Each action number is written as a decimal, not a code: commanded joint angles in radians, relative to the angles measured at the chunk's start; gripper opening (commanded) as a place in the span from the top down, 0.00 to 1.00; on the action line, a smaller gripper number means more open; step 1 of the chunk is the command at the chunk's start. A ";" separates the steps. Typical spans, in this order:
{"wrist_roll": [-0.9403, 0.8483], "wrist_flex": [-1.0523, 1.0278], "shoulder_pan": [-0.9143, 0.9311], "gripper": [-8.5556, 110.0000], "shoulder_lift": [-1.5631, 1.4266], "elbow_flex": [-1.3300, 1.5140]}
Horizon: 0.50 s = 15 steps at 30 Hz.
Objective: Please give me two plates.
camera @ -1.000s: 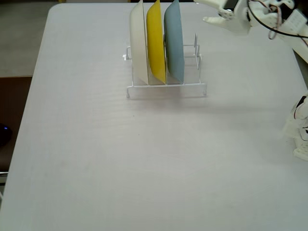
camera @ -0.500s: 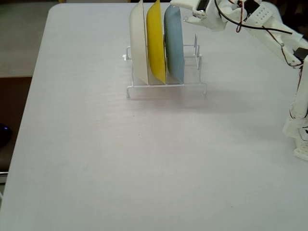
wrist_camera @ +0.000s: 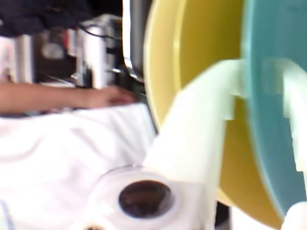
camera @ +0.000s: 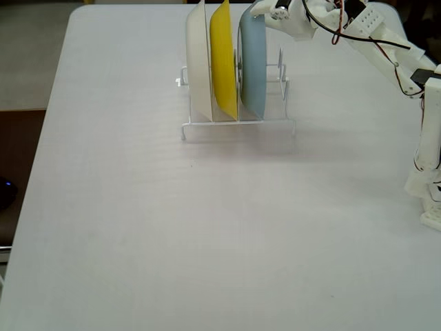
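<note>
A light blue plate (camera: 253, 69) stands on edge in the right slot of a white wire rack (camera: 238, 125), leaning slightly right. My gripper (camera: 253, 14) is at the plate's top rim, nearly shut, its jaws on either side of the rim. In the wrist view the gripper (wrist_camera: 261, 76) straddles the edge of the blue plate (wrist_camera: 273, 143). One white finger (wrist_camera: 201, 139) lies between the blue and yellow plates and the other rests against the blue plate's face. Two other plates show.
A yellow plate (camera: 222, 62) and a white plate (camera: 198, 62) stand in the rack to the left of the blue one. The arm's base (camera: 431, 186) is at the table's right edge. A person's hand (wrist_camera: 96, 96) shows beyond the table.
The gripper has swung left from the far right and come down over the blue plate's top rim. The blue plate has tipped slightly to the right.
</note>
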State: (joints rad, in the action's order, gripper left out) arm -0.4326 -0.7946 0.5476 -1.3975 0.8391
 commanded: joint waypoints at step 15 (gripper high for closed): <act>0.137 -0.212 0.049 0.93 -0.123 -0.497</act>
State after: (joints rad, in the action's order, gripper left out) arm -0.3206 -0.9925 0.5860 -1.3760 0.4218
